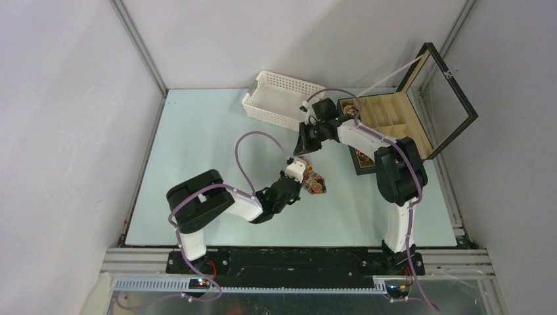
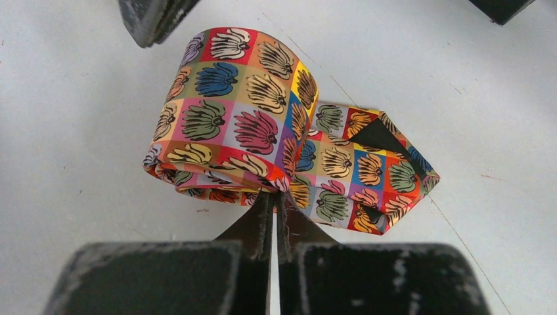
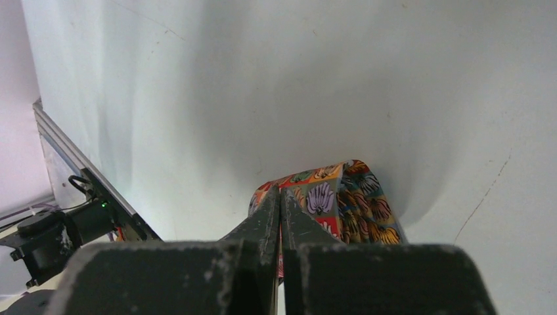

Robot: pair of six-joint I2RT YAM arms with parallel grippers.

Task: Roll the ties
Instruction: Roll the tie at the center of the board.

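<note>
Pale tabletop [image 1: 197, 164], grey walls on three sides, both arm bases at the near edge. Nearest to me, the left gripper [image 2: 274, 200] reaches toward mid-table with its jaws closed. The tips sit right on the near lower edge of the tie [image 2: 230, 111], and I can't tell if any fabric is actually nipped between them. Only this one tie is outside the black box. It sits about mid-table, mostly coiled into a fat, loose roll with a bright fan-print check. In the left wrist view the pointed wide end sticks out flat to the right of the coil, not wound in yet. So the roll is dead ahead of the left jaws, and the loose tail runs off sideways across their line rather than along it. Just beyond it, the right gripper [image 3: 280, 197] comes down from the far side, jaws also closed. The tie shows just past its tips, but whether they touch isn't clear from that view. My read is that the left arm is the closer one and has contact, and the remaining work is wrapping that tail round the coil. The roll looks slack and could spring open if let go. Further back are the white perforated basket [image 1: 282, 98] and the black box [image 1: 394, 115], lid up, on the far right.
</note>
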